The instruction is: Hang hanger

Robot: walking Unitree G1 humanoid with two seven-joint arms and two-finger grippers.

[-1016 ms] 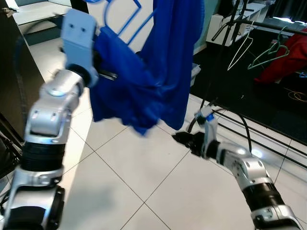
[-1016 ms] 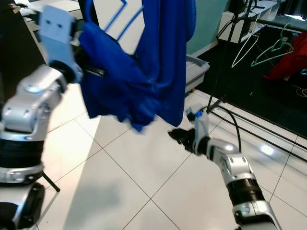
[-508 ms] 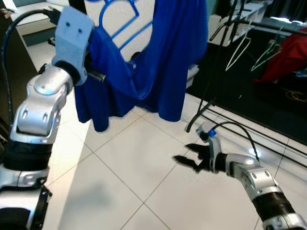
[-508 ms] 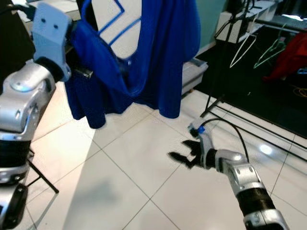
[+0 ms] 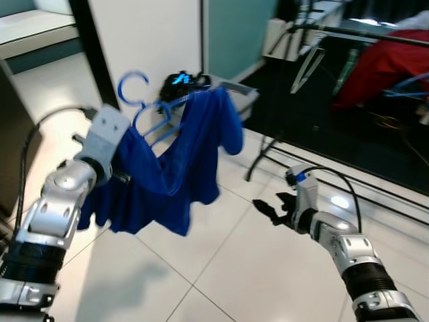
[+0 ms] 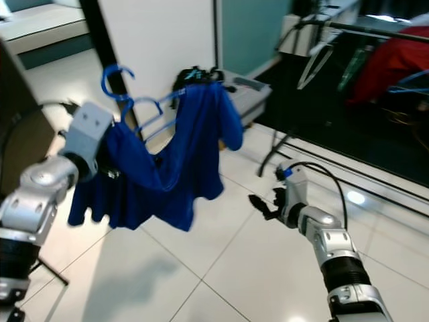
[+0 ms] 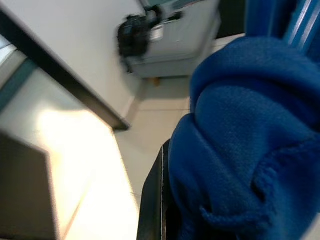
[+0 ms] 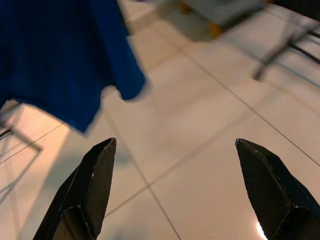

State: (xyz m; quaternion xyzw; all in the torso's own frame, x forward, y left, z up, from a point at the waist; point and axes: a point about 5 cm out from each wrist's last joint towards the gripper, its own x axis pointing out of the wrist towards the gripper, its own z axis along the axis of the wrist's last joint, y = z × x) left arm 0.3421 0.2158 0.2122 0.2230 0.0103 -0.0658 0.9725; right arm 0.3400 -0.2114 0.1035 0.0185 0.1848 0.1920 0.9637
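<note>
Camera has swung since half a second ago: the whole scene shifted, so I read that as the head or body turning, not the things moving. The clothes rail (image 5: pixel 362 32) is now visible at the far right, with a red garment (image 5: pixel 379 64) behind it and a pale hanger (image 5: pixel 305 67) on it.

Left gripper (image 6: pixel 100 164) is raised well left of the rail, clenched on the blue garment (image 5: pixel 171 174); in the left wrist view one black finger (image 7: pixel 155 200) is pressed against the bunched fleece. The blue hanger (image 5: pixel 144 107) is threaded through the garment, hook (image 6: pixel 112 79) up and free, still well apart from the rail. So the hang is not done; my read is we are in the carry/approach phase.

Right gripper (image 5: pixel 271 209) has dropped lower and sits between garment and rail base, jaws spread wide, holding nothing, just floor tile (image 8: pixel 200 135) under it.

Containers: a grey bin (image 5: pixel 234 94) on the floor left of the rail, behind the garment, with a dark bundle (image 5: pixel 181 84) at its near edge. Cannot tell what else is in it.
</note>
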